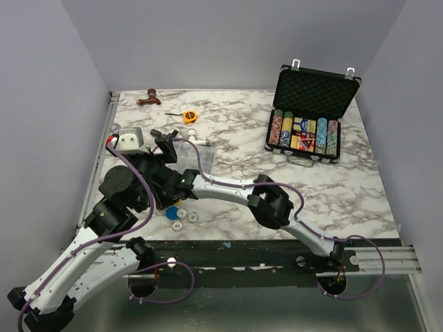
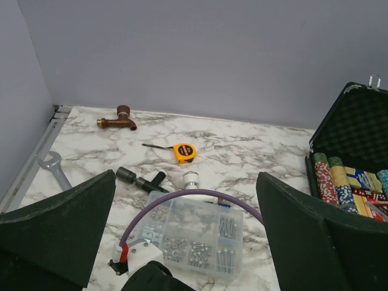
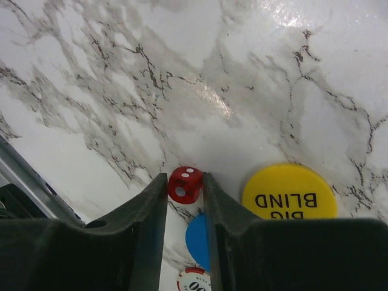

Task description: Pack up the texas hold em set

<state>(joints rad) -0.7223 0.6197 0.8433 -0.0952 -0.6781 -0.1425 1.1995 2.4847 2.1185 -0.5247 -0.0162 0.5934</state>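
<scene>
The black case (image 1: 313,104) of the texas hold em set stands open at the far right, with rows of chips (image 1: 304,135) inside; the case (image 2: 357,139) also shows at the right edge of the left wrist view. A tiny red die (image 3: 185,183) rests on the marble, and my right gripper (image 3: 185,182) is shut on it, one finger against each side. A yellow "BIG BLIND" disc (image 3: 289,193), a blue disc (image 3: 197,239) and a white chip (image 3: 194,280) lie beside it. In the top view the right gripper (image 1: 173,200) is near the front left. My left gripper (image 2: 186,182) hangs wide open and holds nothing.
A clear compartment box (image 2: 194,236) of small parts lies under the left gripper, with the right arm's purple cable (image 2: 182,194) arching over it. Further back lie a black T-fitting (image 2: 139,179), a yellow tape measure (image 2: 184,152), a brass tap (image 2: 118,120) and a wrench (image 2: 54,167).
</scene>
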